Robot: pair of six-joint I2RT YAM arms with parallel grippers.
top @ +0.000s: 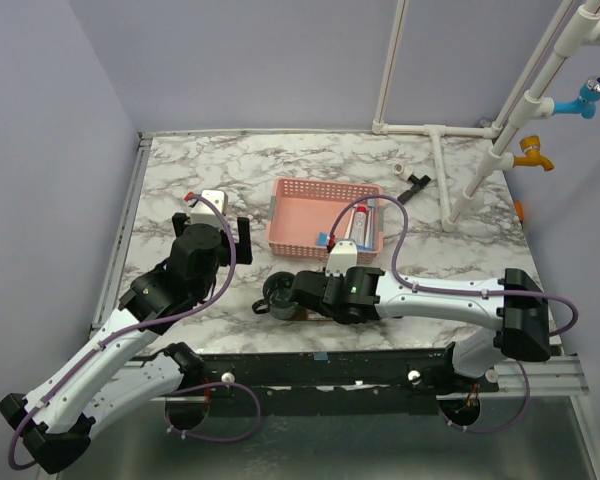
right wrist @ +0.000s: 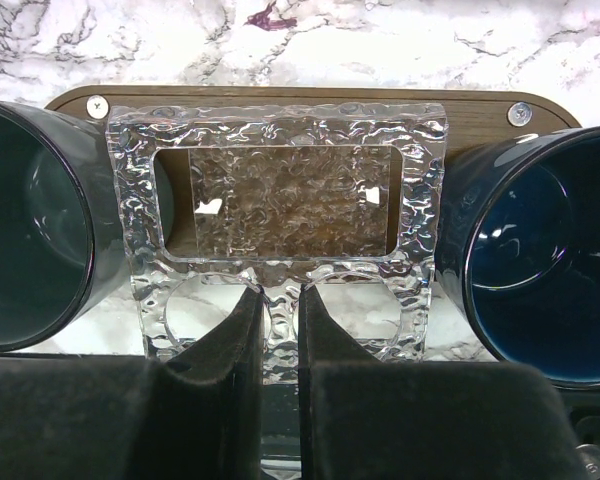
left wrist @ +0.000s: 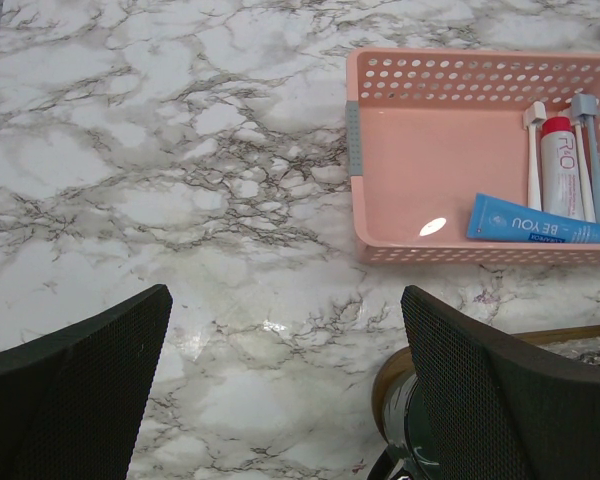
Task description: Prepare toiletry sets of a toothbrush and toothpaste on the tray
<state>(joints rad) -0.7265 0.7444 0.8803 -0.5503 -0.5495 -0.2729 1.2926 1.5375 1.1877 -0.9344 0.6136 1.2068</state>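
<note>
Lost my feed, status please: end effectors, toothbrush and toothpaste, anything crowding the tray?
Left end effector open over marble. Right end effector shut on clear holder at tray. Toothbrush, toothpaste in pink basket. Dark cups flank holder.

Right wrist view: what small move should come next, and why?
Probably open the right gripper and back off. Its jaws are pinched on the clear holder, which already sits at the tray between two dark cups, while the toothbrush and toothpaste lie in the basket, waiting to be fetched.
</note>
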